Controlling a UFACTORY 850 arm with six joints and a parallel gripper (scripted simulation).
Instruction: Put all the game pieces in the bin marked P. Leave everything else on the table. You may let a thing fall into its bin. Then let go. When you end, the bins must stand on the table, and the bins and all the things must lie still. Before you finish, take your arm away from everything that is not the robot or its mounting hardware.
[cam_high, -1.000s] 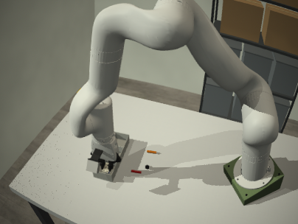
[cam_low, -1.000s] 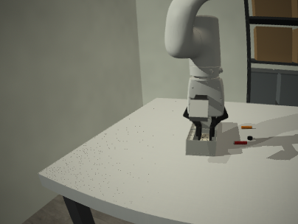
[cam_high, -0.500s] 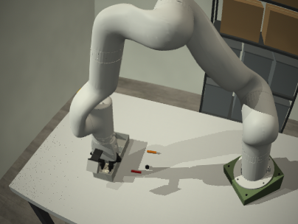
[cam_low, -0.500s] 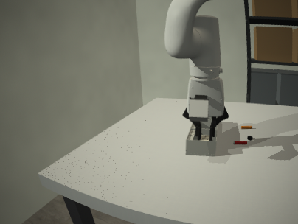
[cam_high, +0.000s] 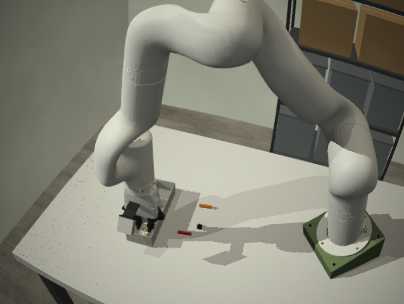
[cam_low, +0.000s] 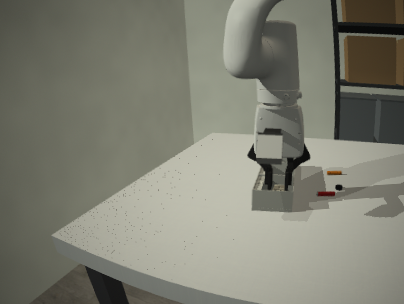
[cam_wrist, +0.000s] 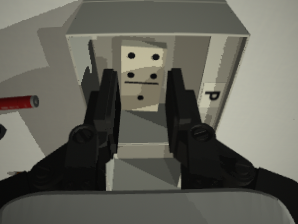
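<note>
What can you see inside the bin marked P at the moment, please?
Inside the bin lies a cream domino, between the fingers of the pincer. The domino and fingers cover whatever else lies on the bin floor.
</note>
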